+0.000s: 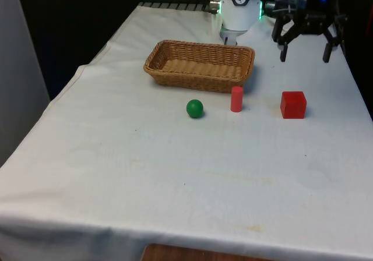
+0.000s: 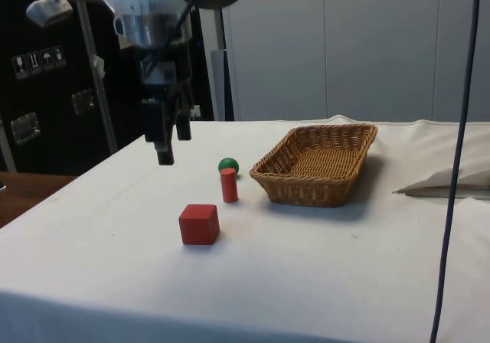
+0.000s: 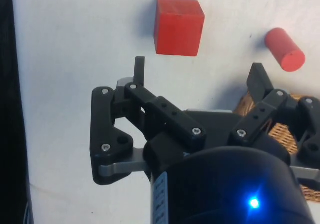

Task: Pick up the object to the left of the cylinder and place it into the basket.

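— Where's the pincer (image 1: 305, 56) right now?

— Up in the air over the far right part of the counter (image 1: 175, 173), going by the front view's right. It hangs above the white cloth with nothing under it but bare fabric. From the side you see it (image 2: 170, 148) pointing straight down, well clear of the surface.

— Open or closed?

— Spread wide. The two black fingers (image 3: 139, 70) stand far apart, and nothing sits between them.

— And the things on the counter?

— Three small pieces in a rough row. A green ball (image 1: 194, 108) sits furthest to the front view's left, then a red cylinder (image 1: 236, 99) standing upright just beside it, then a red cube (image 1: 292, 105) further to the right, apart from the cylinder. So the ball is the one to the left of the cylinder, resting on the cloth, untouched.

— How close is the pincer to the ball?

— Well apart. The cube is the nearest piece to it; from the wrist camera the red cube (image 3: 178, 26) lies just beyond the fingertips, with the cylinder (image 3: 284, 49) off to one side.

— The basket?

— A wicker basket (image 1: 200, 64), oblong, sits behind the ball and cylinder, toward the far end. It looks bare inside. From the side, the ball (image 2: 228, 165) peeks out just behind the cylinder (image 2: 229, 184), and the basket (image 2: 321, 164) is just beside them.
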